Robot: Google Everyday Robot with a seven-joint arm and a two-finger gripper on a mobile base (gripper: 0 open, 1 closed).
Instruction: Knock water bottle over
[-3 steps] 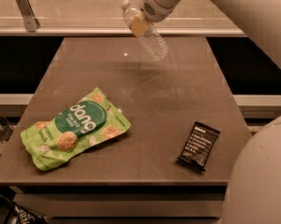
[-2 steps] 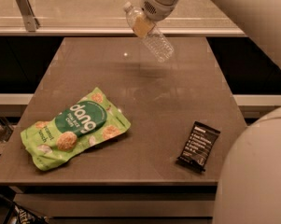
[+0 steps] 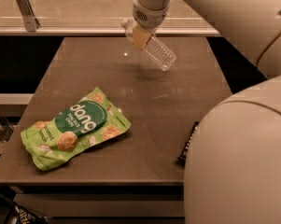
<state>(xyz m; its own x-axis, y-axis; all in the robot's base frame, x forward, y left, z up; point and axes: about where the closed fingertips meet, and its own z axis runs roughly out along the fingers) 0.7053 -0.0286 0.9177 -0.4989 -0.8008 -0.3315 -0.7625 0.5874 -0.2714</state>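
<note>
The water bottle (image 3: 159, 56) is clear and ribbed. It hangs tilted over the far middle of the brown table (image 3: 149, 111), its base pointing down to the right and its cap end up to the left. My gripper (image 3: 139, 34) comes in from the top of the camera view and is shut on the bottle's upper part. A yellowish finger pad (image 3: 141, 36) lies against the bottle. The cap and neck stick out to the left of the gripper.
A green snack bag (image 3: 77, 127) lies on the table's near left. A black bar (image 3: 189, 146) at the near right is mostly hidden by my white arm (image 3: 242, 162), which fills the right side. A ledge with a metal bracket (image 3: 25, 8) runs behind the table.
The bottle and gripper have shifted slightly down and to the right, with the bottle still tilted. My arm now covers more of the right side and most of the black bar.
</note>
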